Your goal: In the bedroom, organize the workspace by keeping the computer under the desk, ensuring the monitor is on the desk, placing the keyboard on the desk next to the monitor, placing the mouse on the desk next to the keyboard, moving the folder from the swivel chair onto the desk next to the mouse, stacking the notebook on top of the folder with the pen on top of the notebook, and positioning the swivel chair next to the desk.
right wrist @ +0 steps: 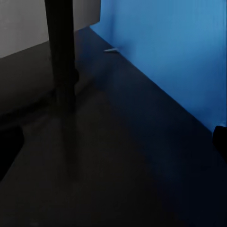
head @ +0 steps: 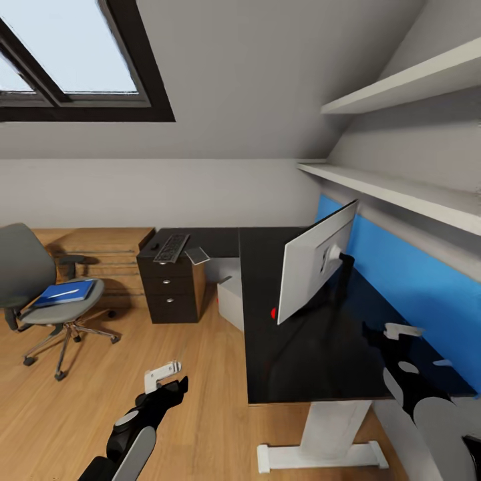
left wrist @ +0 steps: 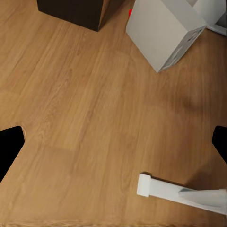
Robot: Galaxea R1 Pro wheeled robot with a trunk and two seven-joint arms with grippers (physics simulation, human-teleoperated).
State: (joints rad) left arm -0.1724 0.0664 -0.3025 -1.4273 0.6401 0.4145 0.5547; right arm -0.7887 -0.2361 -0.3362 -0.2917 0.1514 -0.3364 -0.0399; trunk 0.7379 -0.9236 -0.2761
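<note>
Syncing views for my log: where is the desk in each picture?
Head: desk at centre-right, carrying the monitor.
Left wrist: its white foot on the floor, computer nearby.
Right wrist: its black top beside the blue wall.
Shared landmark: the desk itself.

Monitor stood upright on black L-shaped desk, silver back showing. Keyboard and grey notebook lay on desk's far wing above drawers. Grey computer sat under desk. Blue folder with white pen on top lay on swivel chair seat, well apart from the desk.
</note>
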